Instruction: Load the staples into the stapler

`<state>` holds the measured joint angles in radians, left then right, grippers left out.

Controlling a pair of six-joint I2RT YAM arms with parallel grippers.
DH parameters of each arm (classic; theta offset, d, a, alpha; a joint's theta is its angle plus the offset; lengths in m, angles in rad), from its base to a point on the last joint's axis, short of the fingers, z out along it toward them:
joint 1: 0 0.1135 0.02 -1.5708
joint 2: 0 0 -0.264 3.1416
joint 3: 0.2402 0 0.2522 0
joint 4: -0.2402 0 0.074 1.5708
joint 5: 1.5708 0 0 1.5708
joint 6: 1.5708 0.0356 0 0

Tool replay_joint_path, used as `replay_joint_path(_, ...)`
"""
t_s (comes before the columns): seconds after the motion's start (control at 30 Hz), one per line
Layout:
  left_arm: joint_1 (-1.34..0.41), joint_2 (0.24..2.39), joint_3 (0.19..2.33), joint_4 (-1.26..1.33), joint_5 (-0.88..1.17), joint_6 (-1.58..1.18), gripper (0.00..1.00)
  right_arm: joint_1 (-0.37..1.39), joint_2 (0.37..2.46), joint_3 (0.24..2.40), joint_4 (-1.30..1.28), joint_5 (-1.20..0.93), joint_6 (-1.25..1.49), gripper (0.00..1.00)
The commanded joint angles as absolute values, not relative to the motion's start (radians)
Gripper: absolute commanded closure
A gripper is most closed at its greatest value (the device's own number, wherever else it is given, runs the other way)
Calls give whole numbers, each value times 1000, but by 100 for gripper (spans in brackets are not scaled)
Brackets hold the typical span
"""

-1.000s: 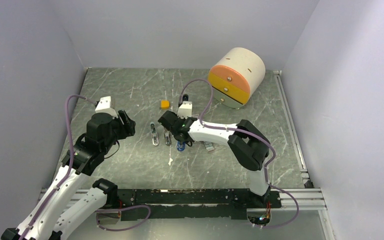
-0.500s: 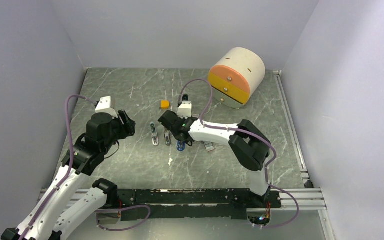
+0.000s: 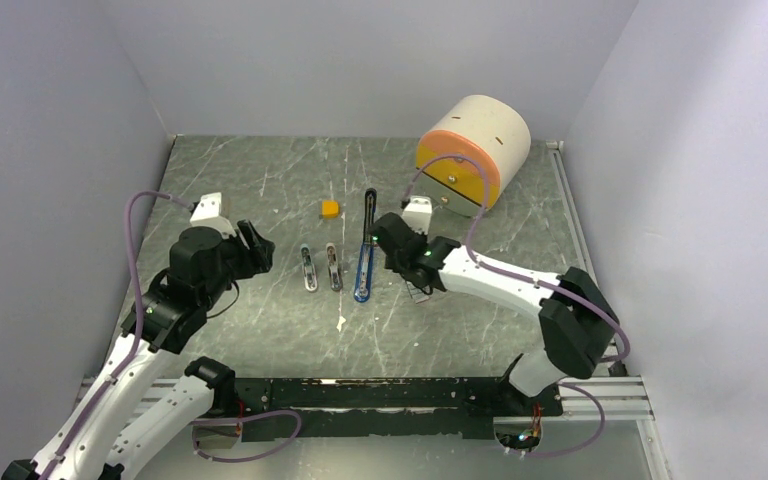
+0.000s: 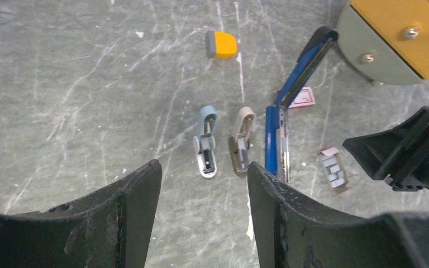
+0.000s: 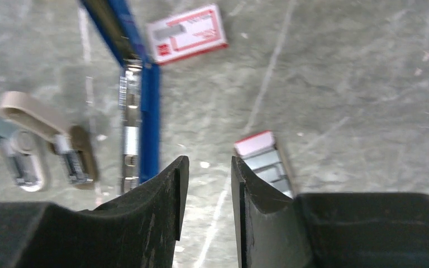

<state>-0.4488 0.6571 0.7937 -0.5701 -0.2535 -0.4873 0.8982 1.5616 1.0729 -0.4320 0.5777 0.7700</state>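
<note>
The blue stapler (image 3: 364,250) lies swung open on the table, its top arm raised and its metal channel facing up (image 5: 129,120). Just right of its near end are the staples (image 4: 332,170), a small grey ribbed block (image 5: 265,159) (image 3: 419,293). My right gripper (image 5: 208,162) hovers between the stapler and the staples, open by a narrow gap with nothing in it; from above the right gripper (image 3: 392,240) is just right of the stapler. My left gripper (image 4: 202,167) is open and empty, left of the group (image 3: 255,248).
Two small staplers, light blue (image 4: 205,142) and beige (image 4: 241,139), lie left of the blue one. A red-and-white box (image 5: 187,33) sits by the stapler's hinge. An orange-yellow block (image 3: 330,208) lies farther back. A round orange-faced drum (image 3: 475,150) stands at the back right.
My right gripper opened, let go of the blue stapler and drew back to the right. The stapler now stands open with its top arm raised. The left arm has not moved.
</note>
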Motion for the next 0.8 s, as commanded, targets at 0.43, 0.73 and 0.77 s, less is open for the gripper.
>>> replay_joint_path(0.43, -453, 703, 762, -344, -50, -557, 37, 760, 1500, 878, -394, 331, 682, 57)
replay_joint_path(0.73, -453, 725, 764, -358, -80, -535, 37, 758, 1489, 839, -336, 128, 657, 55)
replay_joint_path(0.77, -453, 727, 764, -359, -85, -531, 37, 760, 1494, 835, -333, 94, 649, 55)
